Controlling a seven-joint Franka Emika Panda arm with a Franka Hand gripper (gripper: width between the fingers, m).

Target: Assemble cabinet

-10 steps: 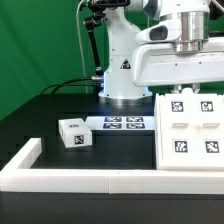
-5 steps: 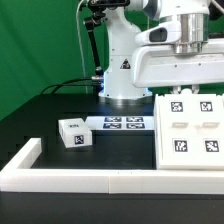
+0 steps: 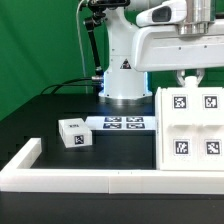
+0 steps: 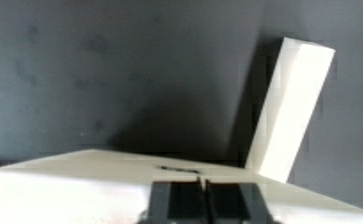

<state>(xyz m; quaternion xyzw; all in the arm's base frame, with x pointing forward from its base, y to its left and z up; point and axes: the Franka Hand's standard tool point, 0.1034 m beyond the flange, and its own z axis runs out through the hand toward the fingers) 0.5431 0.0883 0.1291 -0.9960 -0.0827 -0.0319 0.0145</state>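
Observation:
The large white cabinet body [image 3: 190,128], with several square tags on its front, lies at the exterior view's right. A small white tagged block [image 3: 72,133] sits on the black table to its left. My gripper [image 3: 190,79] hangs at the body's far edge. In the wrist view the gripper [image 4: 203,200] has its dark pads pressed together with nothing showing between them. It is right over a broad white surface of the body [image 4: 107,170]. A long white panel [image 4: 284,100] stretches away beside it over the dark table.
The marker board [image 3: 122,123] lies flat between the block and the robot base [image 3: 122,80]. A long low white rim bar [image 3: 100,178] runs along the front, with a short arm at the left [image 3: 24,155].
The arm has risen a little, and the body's far edge has tilted up with it. The body's tags sit slightly farther right. The block has not moved.

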